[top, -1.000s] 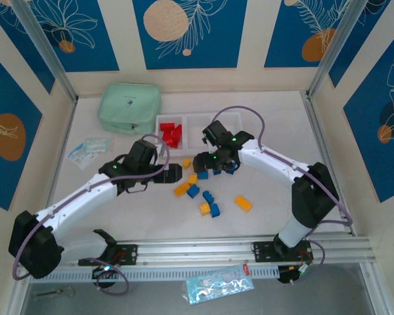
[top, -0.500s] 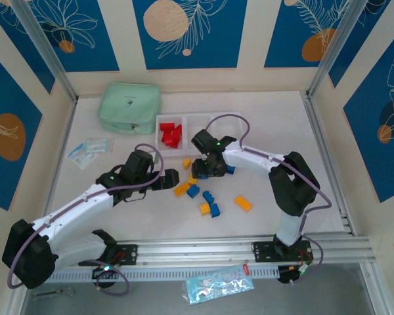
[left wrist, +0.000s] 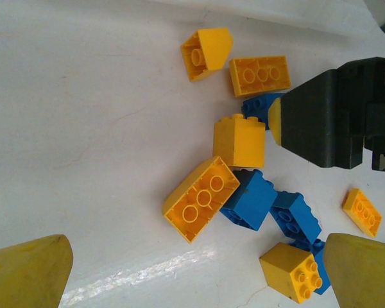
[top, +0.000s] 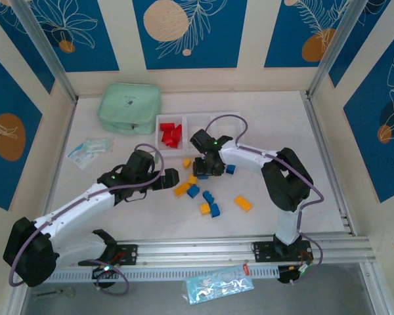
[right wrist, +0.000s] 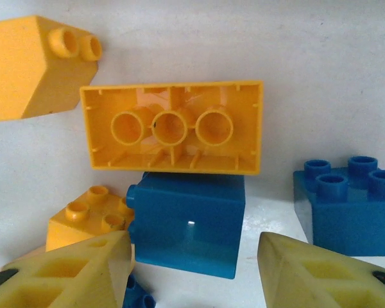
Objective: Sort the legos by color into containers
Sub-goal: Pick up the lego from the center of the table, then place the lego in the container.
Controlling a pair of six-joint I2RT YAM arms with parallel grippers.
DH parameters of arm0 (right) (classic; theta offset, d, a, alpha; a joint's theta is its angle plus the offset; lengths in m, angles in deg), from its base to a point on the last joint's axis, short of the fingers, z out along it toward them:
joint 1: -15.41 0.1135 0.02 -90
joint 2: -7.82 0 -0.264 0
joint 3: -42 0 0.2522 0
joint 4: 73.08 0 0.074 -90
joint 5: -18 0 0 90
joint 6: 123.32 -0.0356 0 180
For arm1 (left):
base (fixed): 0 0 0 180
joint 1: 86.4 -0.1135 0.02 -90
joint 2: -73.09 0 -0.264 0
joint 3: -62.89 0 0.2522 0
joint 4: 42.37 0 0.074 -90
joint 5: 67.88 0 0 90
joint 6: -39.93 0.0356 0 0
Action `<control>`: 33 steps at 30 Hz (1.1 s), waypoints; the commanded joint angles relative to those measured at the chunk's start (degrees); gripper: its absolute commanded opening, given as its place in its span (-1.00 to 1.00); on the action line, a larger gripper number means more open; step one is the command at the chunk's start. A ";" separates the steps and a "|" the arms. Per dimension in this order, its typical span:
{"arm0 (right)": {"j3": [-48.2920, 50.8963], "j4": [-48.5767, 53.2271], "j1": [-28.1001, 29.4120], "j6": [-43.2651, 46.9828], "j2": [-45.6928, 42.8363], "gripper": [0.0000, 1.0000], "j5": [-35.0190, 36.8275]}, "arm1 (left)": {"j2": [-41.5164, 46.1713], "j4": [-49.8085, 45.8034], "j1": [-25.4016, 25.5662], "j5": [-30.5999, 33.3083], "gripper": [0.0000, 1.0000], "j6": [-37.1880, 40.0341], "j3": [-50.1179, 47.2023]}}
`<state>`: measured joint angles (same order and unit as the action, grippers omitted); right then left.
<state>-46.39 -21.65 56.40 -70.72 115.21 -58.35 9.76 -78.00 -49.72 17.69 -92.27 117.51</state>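
The right gripper [right wrist: 192, 249] is spread open, a finger on either side of a blue lego [right wrist: 186, 221]. A yellow oblong lego [right wrist: 173, 128] lies just beyond it. Farther beyond stand the containers [top: 161, 122]; the leftmost holds red legos [top: 171, 134]. The right arm [top: 285, 180] bends sharply at the elbow. To its left, the left gripper [top: 171, 177] hovers open, its arm stretched low.

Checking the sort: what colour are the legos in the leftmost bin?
The legos are red, clearest in the top external view.
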 commanded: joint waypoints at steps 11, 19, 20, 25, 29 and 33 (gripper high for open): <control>-2.90 -0.14 -0.04 0.03 2.72 -0.06 1.32 | 0.73 -3.20 0.39 1.70 0.99 0.23 2.59; -1.37 0.61 0.10 2.01 -2.48 -0.22 3.28 | 0.93 -4.12 0.30 1.78 0.99 1.50 4.46; -1.05 0.63 0.05 2.20 -3.32 -0.23 3.33 | 0.76 -3.93 0.30 1.71 0.99 1.73 4.71; -1.21 1.65 -0.61 2.34 -7.43 -0.24 3.19 | 0.24 -4.02 0.23 1.38 0.99 2.53 6.33; -3.87 2.06 -1.91 3.61 -9.06 -0.23 1.11 | -0.36 -3.99 -0.34 1.91 0.99 3.54 7.80; -9.21 1.38 -3.99 6.03 -6.02 -0.23 0.32 | -2.06 -2.79 -1.15 2.91 0.99 4.23 9.36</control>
<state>-51.72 -20.38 53.75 -67.05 107.82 -56.69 8.84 -80.95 -50.13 19.24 -89.84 124.53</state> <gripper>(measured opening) 0.385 0.993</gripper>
